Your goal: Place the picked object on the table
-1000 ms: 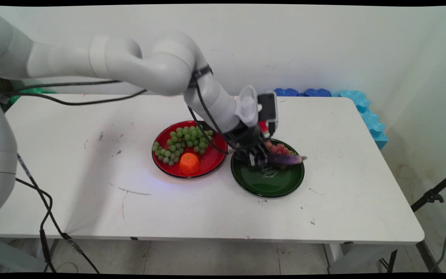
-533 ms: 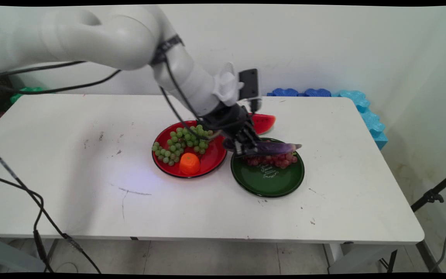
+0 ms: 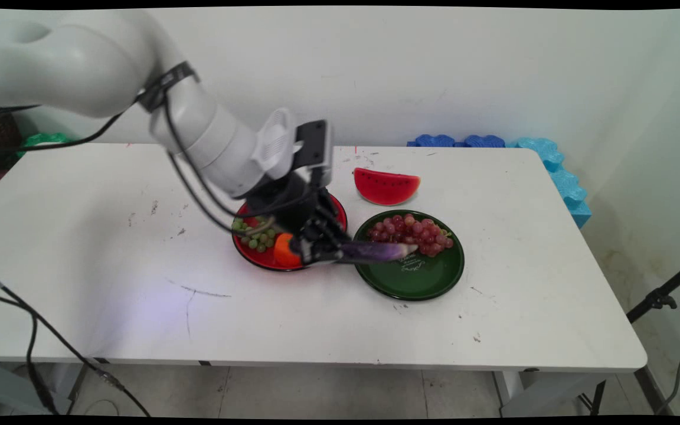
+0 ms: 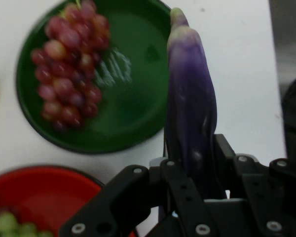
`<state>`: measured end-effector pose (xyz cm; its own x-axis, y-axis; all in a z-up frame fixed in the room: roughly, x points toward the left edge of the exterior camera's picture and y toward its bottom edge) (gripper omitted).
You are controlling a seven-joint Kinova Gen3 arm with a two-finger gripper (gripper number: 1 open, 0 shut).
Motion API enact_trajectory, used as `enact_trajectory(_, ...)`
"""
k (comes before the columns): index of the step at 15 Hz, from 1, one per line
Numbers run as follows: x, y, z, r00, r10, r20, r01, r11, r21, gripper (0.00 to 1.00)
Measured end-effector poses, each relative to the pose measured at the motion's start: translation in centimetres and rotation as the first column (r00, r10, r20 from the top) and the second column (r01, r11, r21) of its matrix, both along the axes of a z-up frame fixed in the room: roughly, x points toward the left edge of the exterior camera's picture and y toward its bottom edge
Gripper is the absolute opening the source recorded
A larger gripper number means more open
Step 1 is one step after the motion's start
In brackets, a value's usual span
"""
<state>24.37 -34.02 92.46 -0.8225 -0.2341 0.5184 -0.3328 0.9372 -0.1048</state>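
Note:
My black gripper [image 3: 319,251] [image 4: 192,182] is shut on a purple eggplant [image 3: 375,251] [image 4: 190,108], held level in the air between the two plates. Its tip reaches over the left rim of the green plate [image 3: 411,280] [image 4: 133,118], which carries a bunch of red grapes [image 3: 411,231] [image 4: 69,74]. Just left of the gripper lies the red plate [image 3: 257,260] [image 4: 39,190], with green grapes [image 3: 257,236] [image 4: 10,227] and an orange fruit [image 3: 284,249] on it, partly hidden by my hand.
A watermelon slice [image 3: 386,186] lies on the table behind the green plate. Blue foam pieces [image 3: 546,159] line the far right corner. Black cables hang at the left edge.
The gripper has lifted the eggplant off the green plate and carried it left, toward the red plate. The watermelon slice and the red grapes are now uncovered.

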Motion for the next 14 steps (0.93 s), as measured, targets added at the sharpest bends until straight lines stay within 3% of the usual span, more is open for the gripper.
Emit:
enact_trajectory(6,2.4,2.5,-3.0,1.0,0.021,0.001,-0.021,0.998,0.058,0.0)
enact_trajectory(14,3.0,3.3,-7.4,1.0,-0.004,-0.012,0.005,0.994,0.11,0.0)
